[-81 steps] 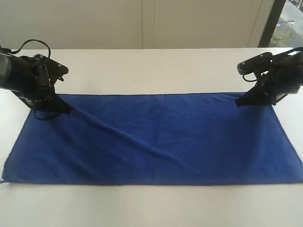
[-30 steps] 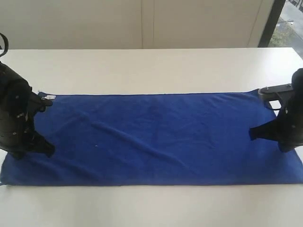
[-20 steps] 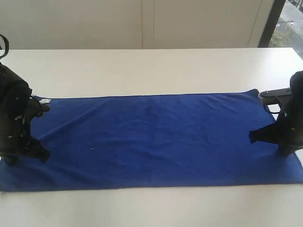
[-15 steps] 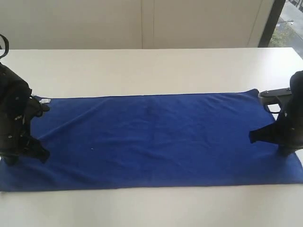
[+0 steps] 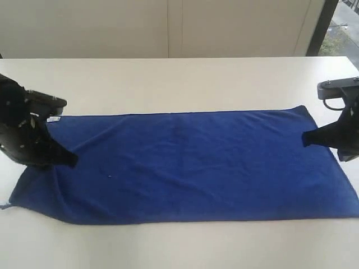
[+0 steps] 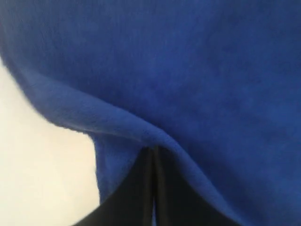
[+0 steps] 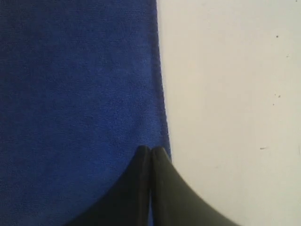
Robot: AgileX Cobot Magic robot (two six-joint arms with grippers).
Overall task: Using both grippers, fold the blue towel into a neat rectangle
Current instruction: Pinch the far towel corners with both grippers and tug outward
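The blue towel (image 5: 190, 162) lies spread flat and lengthwise on the white table (image 5: 179, 84), with a small white tag (image 5: 54, 119) at its far left corner. My left gripper (image 5: 72, 161) is shut, its tips on the towel's left end. In the left wrist view a ridge of towel (image 6: 188, 70) bunches up against the left gripper (image 6: 153, 149). My right gripper (image 5: 305, 138) is shut, with its tips at the towel's right short edge. In the right wrist view the right gripper (image 7: 150, 149) sits just inside the towel (image 7: 70, 94) border beside bare table (image 7: 225, 94).
White tabletop surrounds the towel on all sides. A pale wall runs behind the table, and a dark window frame (image 5: 321, 25) stands at the back right. A loose thread (image 5: 4, 206) trails from the towel's near left corner.
Both grippers have moved away from the near edge toward the far side. The left one also slid right, dragging the towel's left end inward and slanting that edge.
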